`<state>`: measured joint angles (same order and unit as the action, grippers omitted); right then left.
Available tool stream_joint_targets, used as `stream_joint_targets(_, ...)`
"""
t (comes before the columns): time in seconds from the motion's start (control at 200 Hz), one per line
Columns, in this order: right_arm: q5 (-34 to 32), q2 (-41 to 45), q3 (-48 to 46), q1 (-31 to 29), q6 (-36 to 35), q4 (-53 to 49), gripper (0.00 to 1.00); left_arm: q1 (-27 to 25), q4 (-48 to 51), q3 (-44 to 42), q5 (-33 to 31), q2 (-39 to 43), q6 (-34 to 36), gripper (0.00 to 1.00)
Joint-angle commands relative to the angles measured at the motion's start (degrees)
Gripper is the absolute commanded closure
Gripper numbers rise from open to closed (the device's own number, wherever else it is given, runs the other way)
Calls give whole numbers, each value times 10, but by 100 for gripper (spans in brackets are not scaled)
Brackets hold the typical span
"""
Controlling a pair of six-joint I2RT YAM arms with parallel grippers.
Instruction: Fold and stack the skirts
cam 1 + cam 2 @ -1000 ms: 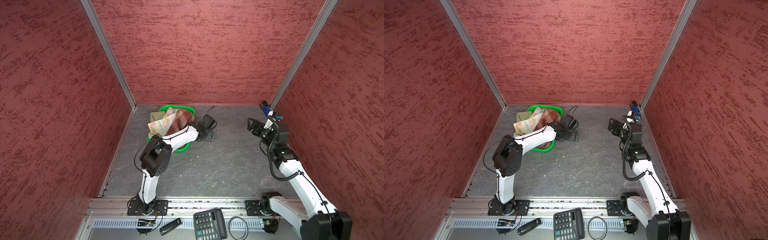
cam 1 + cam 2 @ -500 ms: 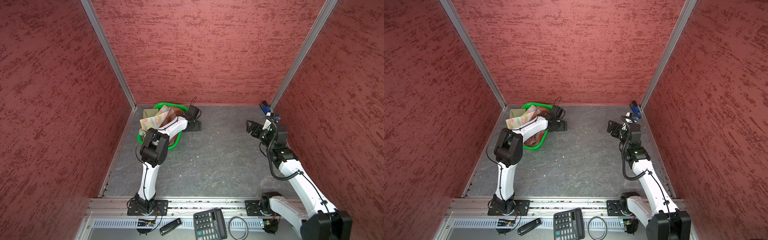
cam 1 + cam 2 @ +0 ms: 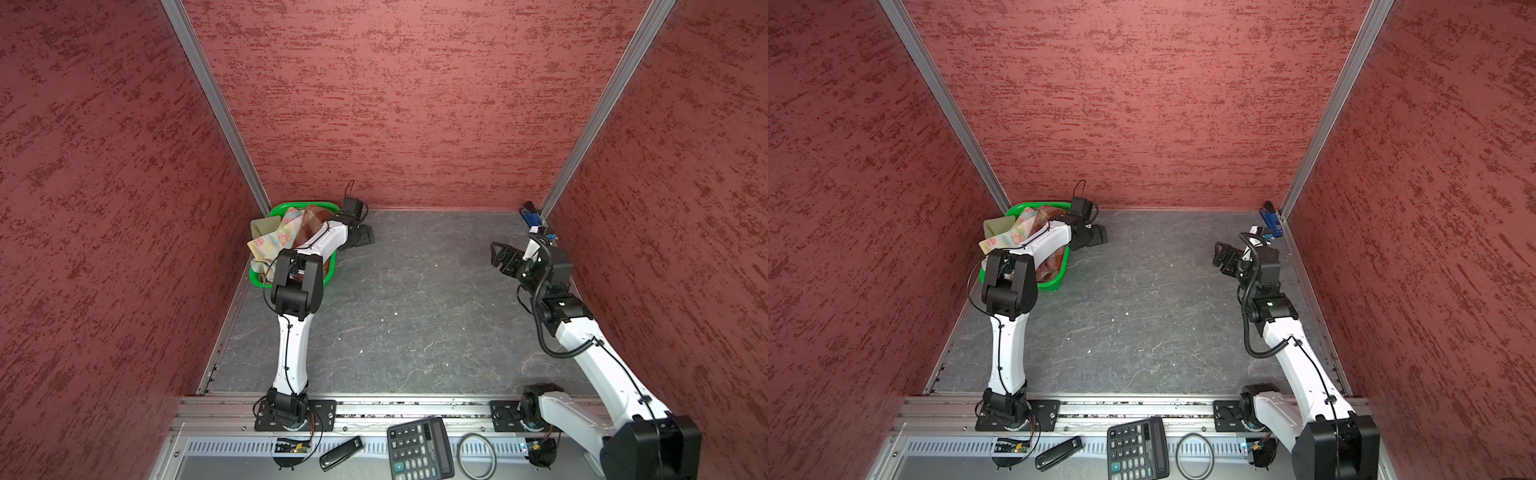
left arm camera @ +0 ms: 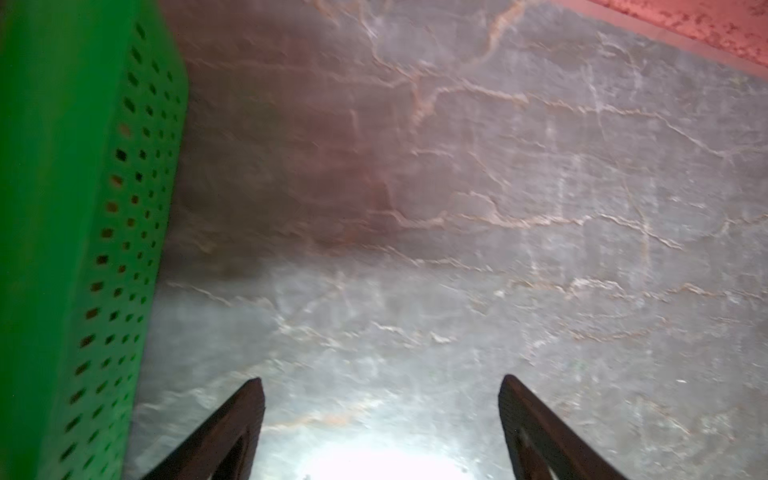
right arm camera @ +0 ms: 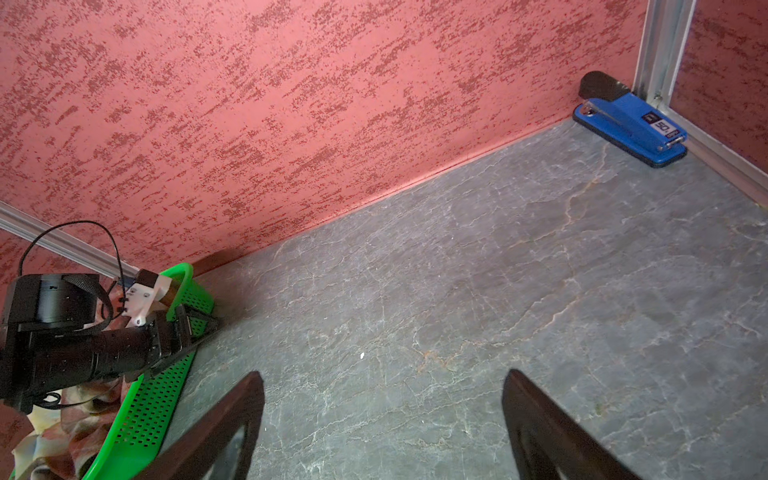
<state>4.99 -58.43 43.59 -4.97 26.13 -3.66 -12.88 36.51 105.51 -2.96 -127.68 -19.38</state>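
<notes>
The skirts (image 3: 276, 241) lie bunched in the green basket (image 3: 291, 206); my left tool (image 3: 365, 236) is just beside it, spread wide and empty.
In both top views the basket sits in the far left corner, long axis running front to back. The cloth lies left of my left tool, over the rim. The right tool (image 3: 498, 255) hovers well apart, equally wide and holding nothing, so the left arm is nearer. Left wrist view: a stiff perforated plastic wall flanks the fingers (image 4: 232, 419), with bare veined grey tabletop (image 4: 498, 208) ahead. Right wrist view: soft crumpled plaid and floral folds show inside the mesh.
</notes>
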Motion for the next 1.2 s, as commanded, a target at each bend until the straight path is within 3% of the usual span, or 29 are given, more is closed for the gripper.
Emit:
stream_joint_targets(0.0, 8, 1, -13, 1, 3, 31, 10, 13, -10, 8, 21, -7, 51, 10)
stream_joint_targets(0.21, 4, -1, -11, 1, 2, 35, 10, 27, 12, -22, 28, 21, 92, 8)
stream_joint_targets(0.651, 18, -1, -16, 1, -6, 47, 9, 48, 28, -150, 47, 135, 98, 8)
stream_joint_targets(1.197, 31, 16, -16, 1, -12, 40, 9, 71, 66, -158, 38, 156, 98, 7)
